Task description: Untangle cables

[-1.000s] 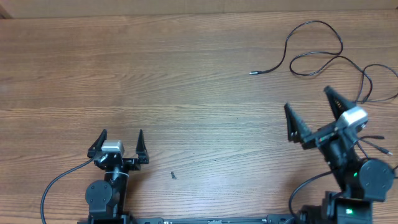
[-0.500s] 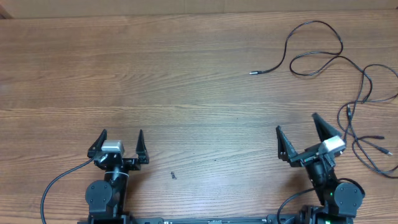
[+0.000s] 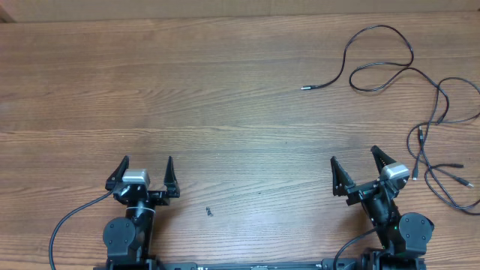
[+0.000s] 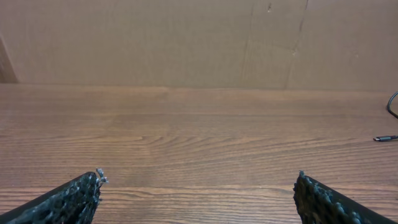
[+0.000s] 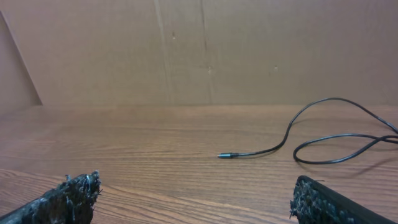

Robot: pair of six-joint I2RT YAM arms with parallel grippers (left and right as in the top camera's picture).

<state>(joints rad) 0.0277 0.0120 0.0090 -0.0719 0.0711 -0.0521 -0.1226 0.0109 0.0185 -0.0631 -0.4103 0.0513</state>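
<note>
Thin black cables (image 3: 379, 71) lie looped at the table's far right in the overhead view. One plug end (image 3: 306, 88) points left; more strands cross near the right edge (image 3: 442, 180). My right gripper (image 3: 354, 166) stands open near the front edge, left of those strands and touching none. In the right wrist view its fingertips (image 5: 78, 190) frame bare wood, with a cable (image 5: 298, 132) lying ahead. Far to the left, my left gripper (image 3: 147, 166) is open and holds nothing. The left wrist view shows its fingertips (image 4: 81, 193) wide apart and a plug end (image 4: 385, 138) at the far right.
A brown cardboard wall (image 5: 199, 50) backs the wooden table (image 3: 187, 90). A small dark speck (image 3: 209, 212) lies near the front edge between the two arms. The thick black wire (image 3: 67, 221) of the left arm curves off its base.
The right arm has pulled back toward the front edge and a little left, away from the cable strands, jaws still wide. The left arm and the cables have not moved.
</note>
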